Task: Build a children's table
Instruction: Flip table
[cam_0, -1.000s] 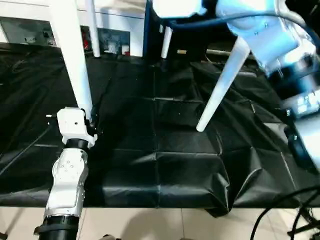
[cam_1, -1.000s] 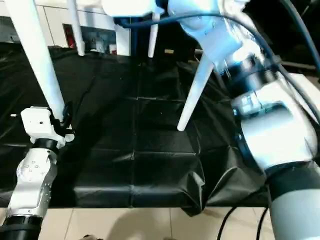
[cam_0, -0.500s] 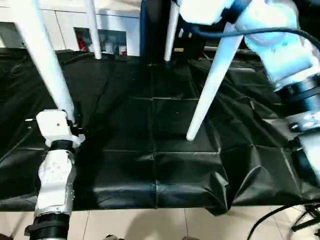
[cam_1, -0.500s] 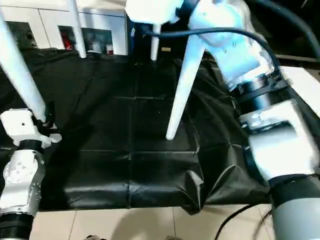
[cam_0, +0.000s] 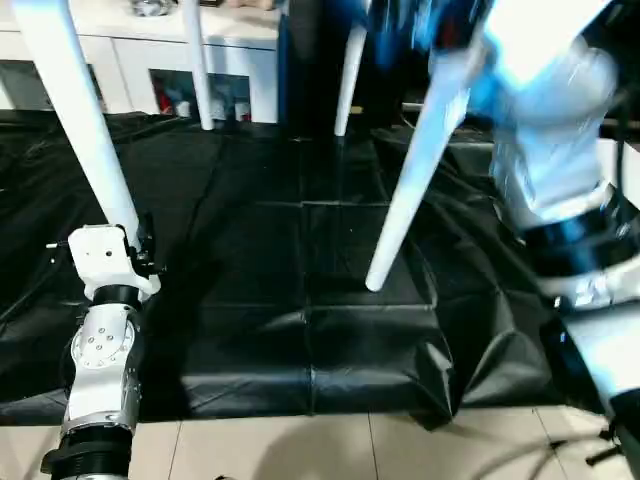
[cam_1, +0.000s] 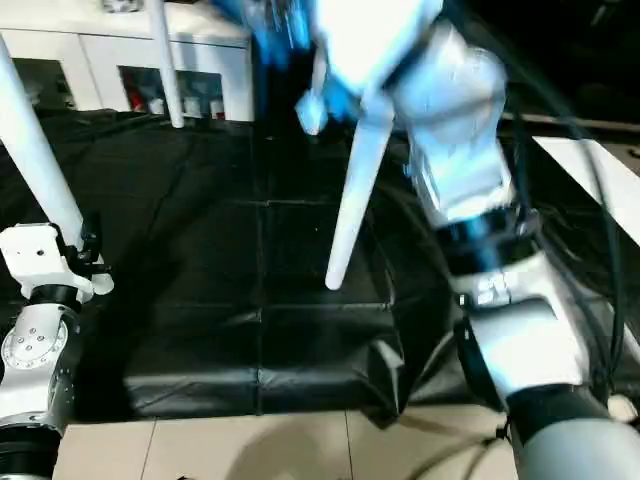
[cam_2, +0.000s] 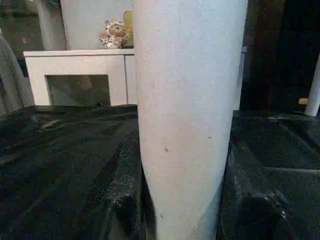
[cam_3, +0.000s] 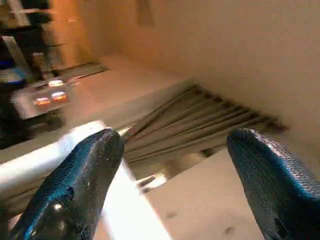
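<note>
While the white table stands on its legs over the black cloth: this is how things sit.

Table legs: four white legs come down onto the black cloth (cam_0: 300, 250) — the near left leg (cam_0: 85, 130), the near right leg (cam_0: 410, 190), and two far legs (cam_0: 197, 70) at the back.
Near right leg: it leans, and its tip meets the cloth near the middle.
Left gripper (cam_0: 140, 250): it sits low on the near left leg, with its dark fingers around the leg, grasping it.
Left wrist view: the near left leg looks wide and close, rising from the cloth.
Right gripper (cam_3: 175, 185): its two black fingers (cam_3: 80, 190) stand far apart — nothing between them.
Behind the cloth: white cupboards (cam_0: 150, 60) with a small toy (cam_2: 114, 34) on top.
</note>
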